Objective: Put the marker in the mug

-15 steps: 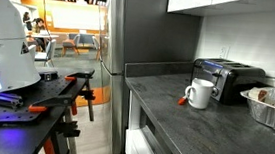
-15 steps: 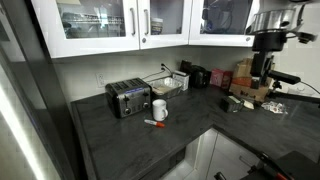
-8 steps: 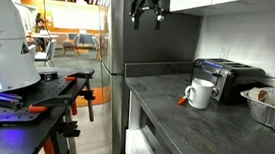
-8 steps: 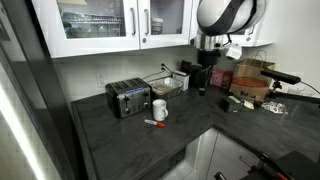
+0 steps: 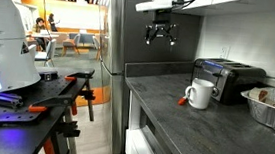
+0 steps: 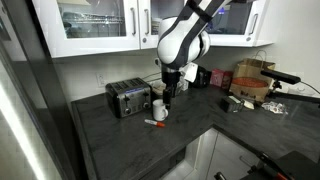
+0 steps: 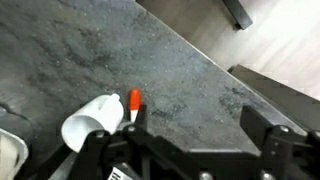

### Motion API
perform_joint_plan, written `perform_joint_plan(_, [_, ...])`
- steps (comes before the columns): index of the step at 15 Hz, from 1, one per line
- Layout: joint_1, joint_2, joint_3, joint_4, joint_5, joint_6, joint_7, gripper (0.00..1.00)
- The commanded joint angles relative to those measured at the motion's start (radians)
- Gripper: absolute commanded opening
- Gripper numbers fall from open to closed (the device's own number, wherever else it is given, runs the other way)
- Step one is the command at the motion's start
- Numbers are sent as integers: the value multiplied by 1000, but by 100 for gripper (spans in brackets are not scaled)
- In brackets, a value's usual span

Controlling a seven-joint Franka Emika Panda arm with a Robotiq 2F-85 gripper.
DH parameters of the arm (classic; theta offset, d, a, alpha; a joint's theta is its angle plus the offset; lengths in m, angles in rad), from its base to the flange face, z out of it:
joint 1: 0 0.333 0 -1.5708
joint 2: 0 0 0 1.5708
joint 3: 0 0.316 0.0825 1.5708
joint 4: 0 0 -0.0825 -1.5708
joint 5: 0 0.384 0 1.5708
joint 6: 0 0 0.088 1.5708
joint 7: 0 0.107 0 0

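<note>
White mug (image 5: 200, 94) stands upright on dark counter (image 5: 164, 115) in an exterior view, inside not visible. Red marker (image 5: 183, 101) lies on the counter at the mug's base, on the side nearer the gripper (image 5: 160, 32). Gripper hangs high, fingers spread apart, holding nothing; mug and marker are well below it. Toaster (image 5: 226, 79) sits behind the mug. Foil tray (image 5: 272, 109) is cut off at the frame edge; it holds something brownish, too unclear to name.

In an exterior view, gripper (image 6: 168, 93) hangs well above the mug (image 6: 159, 109), its fingertips hard to make out against dark arm parts. Marker (image 6: 155, 123) lies on the counter below the gripper, outside the mug. Toaster (image 6: 127, 98) is beside.

Wrist view: gripper (image 7: 195, 128) is wide open. Marker (image 7: 134, 100) pokes out past one finger (image 7: 134, 125), lower part hidden. Mug (image 7: 90, 123) is just beside it, partly covered by the gripper body.
</note>
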Motion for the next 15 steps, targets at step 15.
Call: perform_joint_plan(15, [9,215,38,123,-78,160,82,100])
